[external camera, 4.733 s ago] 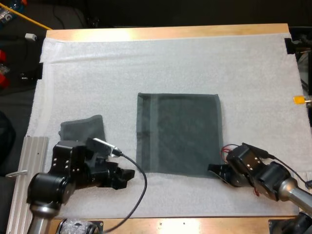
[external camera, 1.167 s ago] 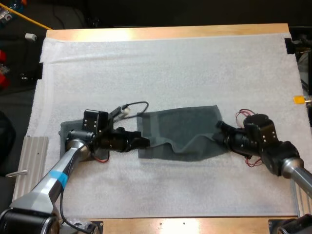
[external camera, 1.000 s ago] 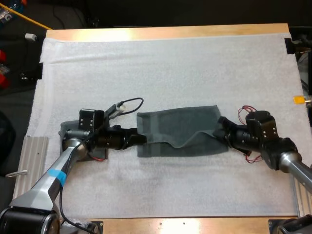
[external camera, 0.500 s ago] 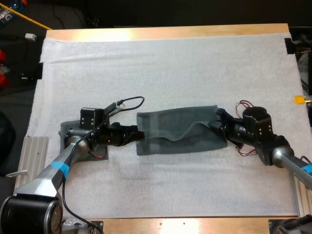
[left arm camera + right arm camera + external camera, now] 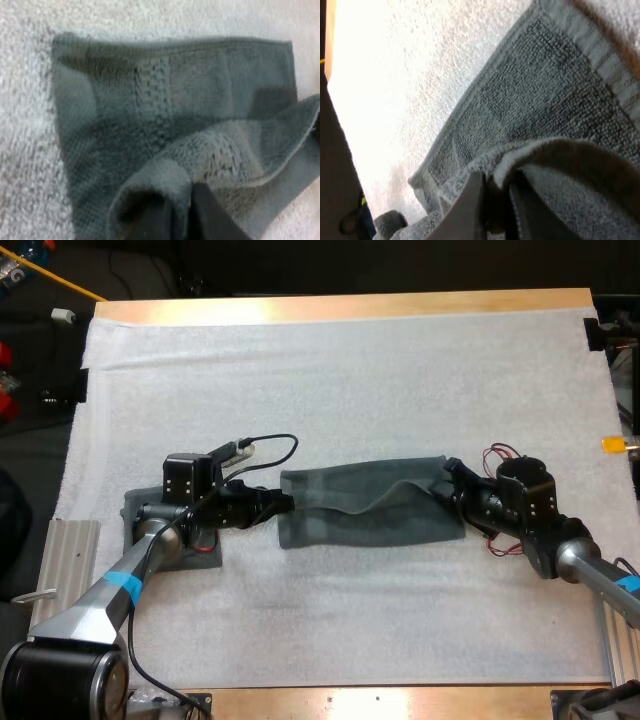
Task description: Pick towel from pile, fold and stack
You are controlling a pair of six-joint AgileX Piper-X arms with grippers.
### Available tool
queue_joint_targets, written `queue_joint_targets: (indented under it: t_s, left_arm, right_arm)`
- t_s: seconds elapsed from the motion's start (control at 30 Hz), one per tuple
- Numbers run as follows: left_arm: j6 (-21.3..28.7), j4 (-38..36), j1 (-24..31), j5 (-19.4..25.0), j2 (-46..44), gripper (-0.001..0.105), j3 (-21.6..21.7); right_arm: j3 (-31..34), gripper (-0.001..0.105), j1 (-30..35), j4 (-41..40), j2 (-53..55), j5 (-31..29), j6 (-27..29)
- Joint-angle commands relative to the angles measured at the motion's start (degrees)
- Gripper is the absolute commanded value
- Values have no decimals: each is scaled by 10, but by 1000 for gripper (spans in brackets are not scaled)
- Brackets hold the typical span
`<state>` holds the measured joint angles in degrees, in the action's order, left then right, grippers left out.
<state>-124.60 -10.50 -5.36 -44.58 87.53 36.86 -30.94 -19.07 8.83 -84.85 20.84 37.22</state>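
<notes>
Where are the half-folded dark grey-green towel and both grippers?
half-folded dark grey-green towel (image 5: 365, 522): high view, its middle.
left gripper (image 5: 284, 504): high view, between fingertips.
right gripper (image 5: 451, 485): high view, between fingertips.

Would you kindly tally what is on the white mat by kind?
Dark grey-green cloth towels: 2, the half-folded towel and the smaller towel.
Black two-fingered claws: 2, the left claw and the right claw, each gripping the half-folded towel.
Total: 4.

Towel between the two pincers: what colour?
Dark grey-green; the towel shows best in the left wrist view.
</notes>
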Motion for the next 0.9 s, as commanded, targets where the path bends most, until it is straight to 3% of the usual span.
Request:
queue_joint_targets:
  t_s: [0.0, 0.07, 0.23, 0.33, 0.5, 0.6, 0.87]
  left_arm:
    - [-2, 16, 0, -2, -3, 2, 3]
    - [-2, 23, 0, -6, -3, 8, 3]
    - [-7, 50, 0, -11, -3, 45, 3]
    - [-30, 86, 0, -31, -3, 61, 6]
    - [-46, 93, 0, -77, -6, 60, 31]
    - [-45, 76, 0, -90, -26, 59, 42]
    - [-19, -4, 0, -61, -142, 59, 42]
  right_arm:
    - [-4, 0, 2, 6, 1, -4, 1]
    - [-4, 3, 2, 6, 1, -5, 1]
    - [-4, 40, 2, 54, 1, -10, 1]
    - [-4, 56, 2, 116, 1, -17, 7]
    - [-4, 57, 2, 206, 9, -1, 41]
    - [-4, 57, 2, 203, 30, 12, 64]
    - [-4, 56, 2, 25, 138, 11, 193]
